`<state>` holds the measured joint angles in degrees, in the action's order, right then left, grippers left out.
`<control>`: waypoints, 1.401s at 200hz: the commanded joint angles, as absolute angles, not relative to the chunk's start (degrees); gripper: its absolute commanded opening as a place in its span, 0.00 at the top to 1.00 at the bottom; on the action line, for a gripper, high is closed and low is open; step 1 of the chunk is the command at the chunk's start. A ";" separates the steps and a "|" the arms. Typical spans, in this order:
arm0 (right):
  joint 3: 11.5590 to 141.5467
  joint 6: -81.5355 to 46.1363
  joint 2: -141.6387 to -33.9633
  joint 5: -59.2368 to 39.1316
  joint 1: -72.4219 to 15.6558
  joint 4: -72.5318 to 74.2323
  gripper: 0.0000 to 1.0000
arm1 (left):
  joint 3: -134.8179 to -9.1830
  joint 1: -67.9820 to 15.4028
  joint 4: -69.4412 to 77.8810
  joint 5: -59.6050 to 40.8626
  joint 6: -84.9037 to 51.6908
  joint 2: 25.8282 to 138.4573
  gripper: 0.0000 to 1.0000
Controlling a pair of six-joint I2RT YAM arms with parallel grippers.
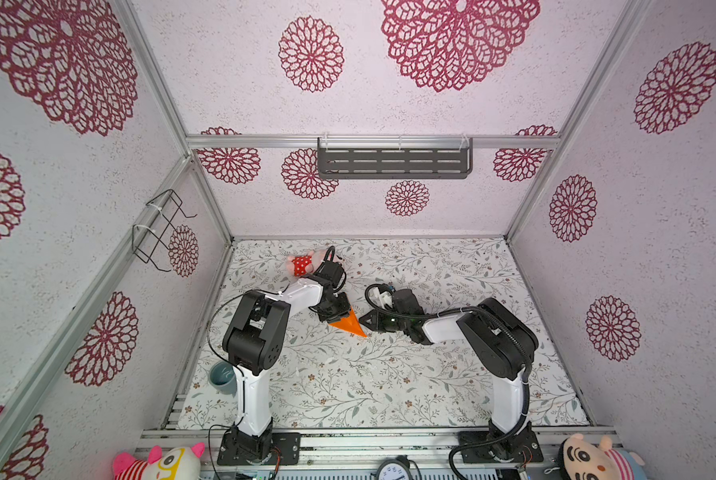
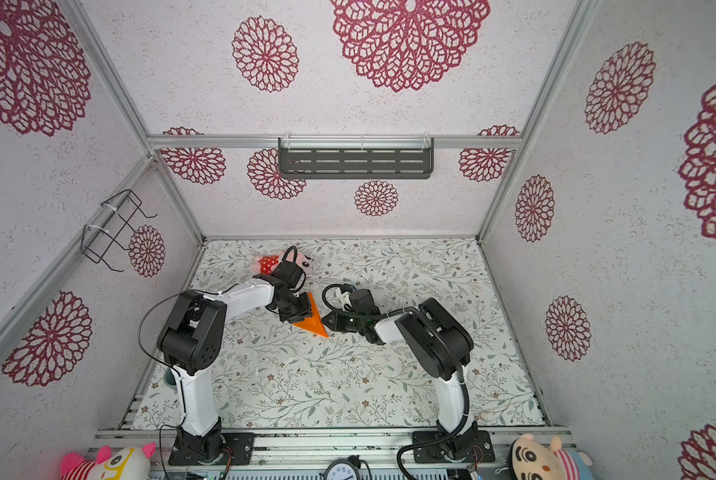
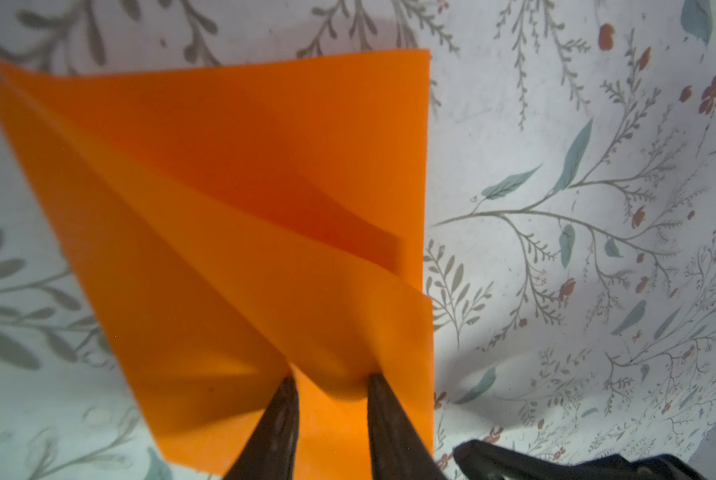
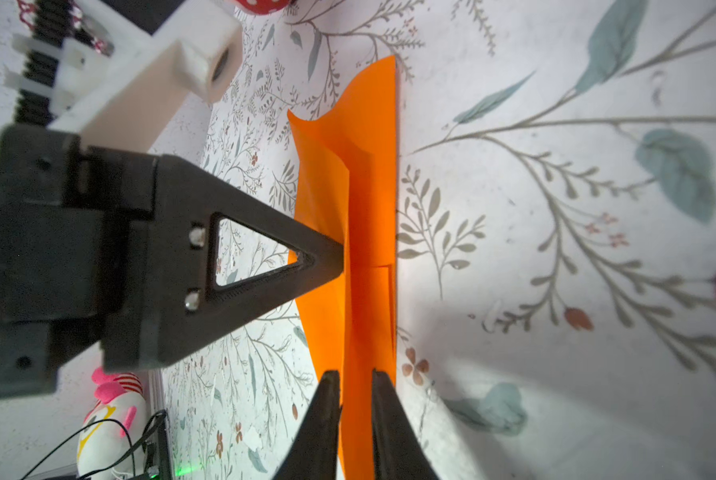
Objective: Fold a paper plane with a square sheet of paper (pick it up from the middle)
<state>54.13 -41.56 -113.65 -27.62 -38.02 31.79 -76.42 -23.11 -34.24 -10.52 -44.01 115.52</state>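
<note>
The orange paper plane (image 1: 350,325) (image 2: 312,322) lies mid-table as a pointed, folded dart, nose toward the front right. No unfolded square sheet of paper shows. My left gripper (image 1: 334,313) (image 2: 299,311) sits at the wide end. In the left wrist view its jaws (image 3: 329,374) stand apart, tips under a raised flap of the paper (image 3: 223,199). My right gripper (image 1: 366,322) (image 2: 327,324) is at the nose. Its jaws (image 4: 356,374) are slightly apart with orange paper (image 4: 368,208) in the gap. The left gripper's finger (image 4: 264,266) touches the raised flap.
A pink plush toy with red dotted shorts (image 1: 304,264) lies behind the left wrist. A blue-grey cup (image 1: 223,376) stands by the left arm's base. Plush toys (image 1: 156,463) (image 1: 597,457) and a clock (image 1: 393,471) sit along the front rail. A shelf (image 1: 393,160) hangs on the back wall.
</note>
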 commanded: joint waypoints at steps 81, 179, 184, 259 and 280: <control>57.51 -38.13 -112.58 -30.01 -39.63 31.27 0.86 | -74.87 -23.56 -40.96 -5.82 -42.46 121.51 0.68; 60.46 -39.55 -116.57 -29.12 -39.90 26.29 0.88 | -75.15 -23.76 -41.29 -5.72 -42.54 121.56 0.69; 60.47 -39.56 -116.66 -28.95 -39.90 26.05 0.88 | -75.15 -23.78 -41.31 -5.71 -42.62 121.69 0.69; 60.47 -39.53 -117.44 -28.96 -39.73 24.15 0.88 | -75.15 -23.77 -41.62 -5.23 -42.54 122.43 0.74; 60.29 -39.55 -117.33 -28.79 -39.74 23.94 0.88 | -75.10 -23.76 -41.66 -5.19 -42.38 122.57 0.74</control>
